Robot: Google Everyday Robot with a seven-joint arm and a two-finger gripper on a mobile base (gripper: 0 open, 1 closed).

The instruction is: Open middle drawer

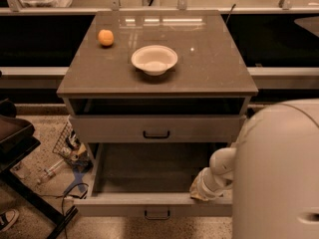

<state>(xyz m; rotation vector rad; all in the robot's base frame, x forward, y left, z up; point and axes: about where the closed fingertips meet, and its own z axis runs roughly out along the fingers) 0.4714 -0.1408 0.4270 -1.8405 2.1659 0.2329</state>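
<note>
Speckled flooring and a long dark shelf run behind frame the item we list first: one grey-brown cabinet, seen from above its near side.

On its top we record an orange at far left and a white bowl near the centre, well apart.

Below the top we note the upper drawer, its front standing slightly forward, with a black handle.

Next comes the middle drawer, drawn well out toward us, its dark interior exposed and its thin bar handle low on the front.

The gripper sits at the right end of that drawer's front edge; whether it is parted or clamped there we cannot tell. The robot's pale body fills the near right.

To the left we log a wire basket with litter.
</note>
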